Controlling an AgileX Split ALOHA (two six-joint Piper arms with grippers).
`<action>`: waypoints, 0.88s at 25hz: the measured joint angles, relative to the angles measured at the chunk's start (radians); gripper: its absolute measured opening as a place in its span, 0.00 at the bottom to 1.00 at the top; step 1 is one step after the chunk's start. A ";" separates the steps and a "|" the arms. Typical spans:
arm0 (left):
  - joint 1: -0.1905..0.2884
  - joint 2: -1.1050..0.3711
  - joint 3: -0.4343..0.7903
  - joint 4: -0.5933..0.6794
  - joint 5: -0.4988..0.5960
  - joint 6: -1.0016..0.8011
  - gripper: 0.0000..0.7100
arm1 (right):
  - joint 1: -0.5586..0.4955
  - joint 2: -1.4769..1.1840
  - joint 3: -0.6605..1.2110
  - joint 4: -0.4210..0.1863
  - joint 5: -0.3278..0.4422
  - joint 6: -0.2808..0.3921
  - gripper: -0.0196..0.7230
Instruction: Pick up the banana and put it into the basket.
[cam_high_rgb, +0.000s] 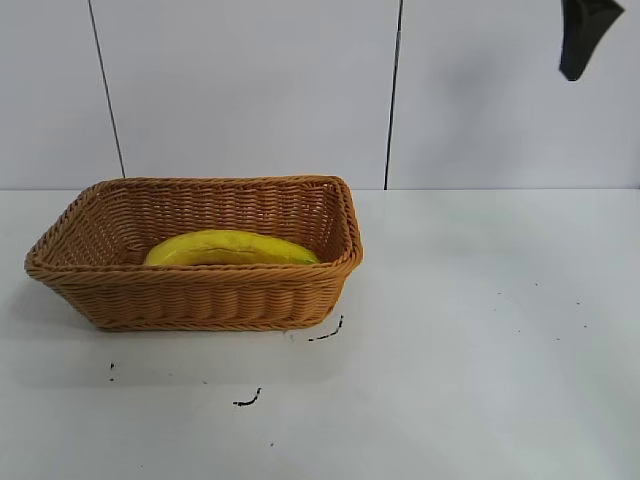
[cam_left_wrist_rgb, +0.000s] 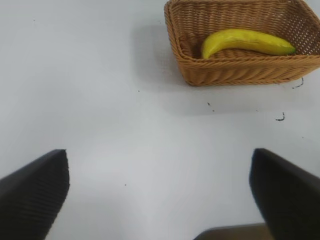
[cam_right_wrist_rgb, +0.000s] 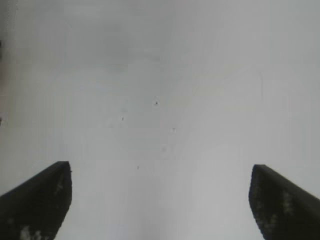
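The left gripper (cam_left_wrist_rgb: 159, 200) has its fingers (cam_left_wrist_rgb: 35, 192) spread wide and empty above bare tabletop (cam_left_wrist_rgb: 100, 100), well apart from the basket (cam_left_wrist_rgb: 192, 65). The right gripper (cam_right_wrist_rgb: 160, 200) is likewise released, its fingers (cam_right_wrist_rgb: 287, 200) holding nothing, raised high at the far right. The banana (cam_high_rgb: 230, 248) lies inside the basket, along its near wall.

The banana (cam_high_rgb: 232, 248) lies inside the basket (cam_high_rgb: 200, 297) on the table's (cam_high_rgb: 480, 330) left.
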 joint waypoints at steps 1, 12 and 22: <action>0.000 0.000 0.000 0.000 0.000 0.000 0.98 | 0.000 -0.049 0.052 0.000 0.000 0.000 0.95; 0.000 0.000 0.000 0.000 0.000 0.000 0.98 | 0.000 -0.651 0.585 0.000 -0.155 0.000 0.95; 0.000 0.000 0.000 0.000 0.000 0.000 0.98 | 0.000 -0.954 0.731 0.006 -0.190 0.000 0.96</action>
